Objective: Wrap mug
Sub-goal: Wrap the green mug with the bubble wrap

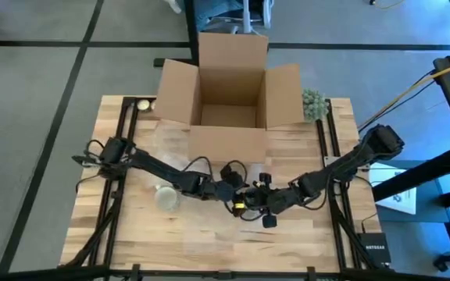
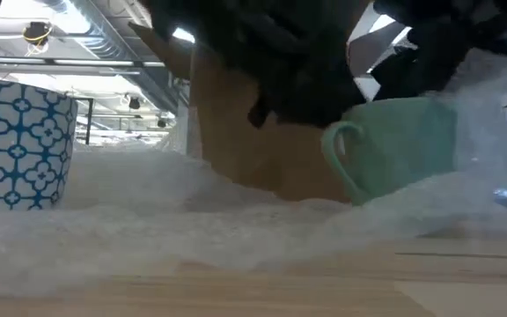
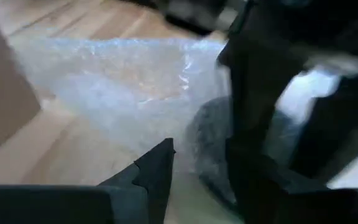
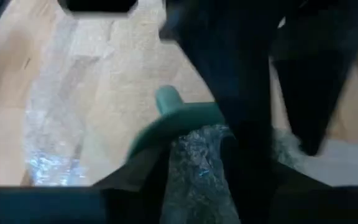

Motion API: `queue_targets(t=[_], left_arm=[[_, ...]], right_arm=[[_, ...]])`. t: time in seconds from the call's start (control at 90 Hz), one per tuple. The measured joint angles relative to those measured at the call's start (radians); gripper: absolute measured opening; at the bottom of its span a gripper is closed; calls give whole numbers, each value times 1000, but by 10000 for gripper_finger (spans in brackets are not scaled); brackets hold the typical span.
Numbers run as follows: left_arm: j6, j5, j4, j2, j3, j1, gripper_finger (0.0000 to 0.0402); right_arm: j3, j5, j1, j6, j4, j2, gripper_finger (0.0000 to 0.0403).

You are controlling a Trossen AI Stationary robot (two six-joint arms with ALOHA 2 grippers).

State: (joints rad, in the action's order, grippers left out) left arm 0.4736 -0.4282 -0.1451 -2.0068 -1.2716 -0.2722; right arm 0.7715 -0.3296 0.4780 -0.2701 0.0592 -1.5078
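A pale green mug (image 2: pixel 399 150) stands upright on a sheet of clear bubble wrap (image 2: pixel 174 220), its handle (image 2: pixel 337 163) showing and its other side covered by a raised fold of the wrap (image 2: pixel 491 114). Both grippers meet over it at the table's middle: my left gripper (image 1: pixel 229 191) and my right gripper (image 1: pixel 258 200). The high view hides the mug under them. In the left wrist view the wrapped mug (image 3: pixel 207 143) lies between the fingers. In the right wrist view the mug's rim and handle (image 4: pixel 173 115) show beside bunched wrap. My left gripper has its fingers (image 3: pixel 157 168) on either side of the wrap-covered mug wall (image 3: pixel 204 149), coming slanting down from the table's left. The mug stands on the wrap. The far finger is hidden by the other arm. My right gripper pinches a bunch of bubble wrap (image 4: pixel 197 155) at the mug's rim, coming slanting down from the table's right. The wrap is drawn up over the mug's side; one layer or several, I cannot tell.
An open cardboard box (image 1: pixel 229 94) stands at the table's far middle. A blue-and-white patterned mug (image 1: pixel 166 197) (image 2: pixel 16 145) sits to the left of the grippers. A green bushy thing (image 1: pixel 313 104) is at the far right, a small pale ball (image 1: pixel 142 104) at the far left.
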Motion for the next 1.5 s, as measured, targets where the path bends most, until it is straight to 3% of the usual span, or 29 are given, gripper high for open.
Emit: queue_targets(t=[0.222, 0.511, 0.667, 0.789, 0.911, 1.244, 1.5], left_arm=[[21, -5, 33, -1, 0, -7, 131], [26, -3, 41, -3, 2, -16, 131], [25, -2, 31, -5, 3, -16, 131], [23, 0, 13, -6, 4, -16, 131], [17, 1, -16, -8, 5, -16, 131], [24, 1, -27, -8, 5, -16, 131], [24, 12, -23, -3, 5, -16, 131]], right_arm=[[64, 16, -1, 45, 80, 3, 148], [340, 21, 24, 0, 651, 17, 148], [344, -58, 97, -158, 844, 71, 147], [236, -106, 152, -288, 840, 117, 147], [147, -131, 170, -337, 713, 135, 147], [125, -183, 149, -158, 365, 131, 147], [124, -93, 71, -150, 369, 44, 147]])
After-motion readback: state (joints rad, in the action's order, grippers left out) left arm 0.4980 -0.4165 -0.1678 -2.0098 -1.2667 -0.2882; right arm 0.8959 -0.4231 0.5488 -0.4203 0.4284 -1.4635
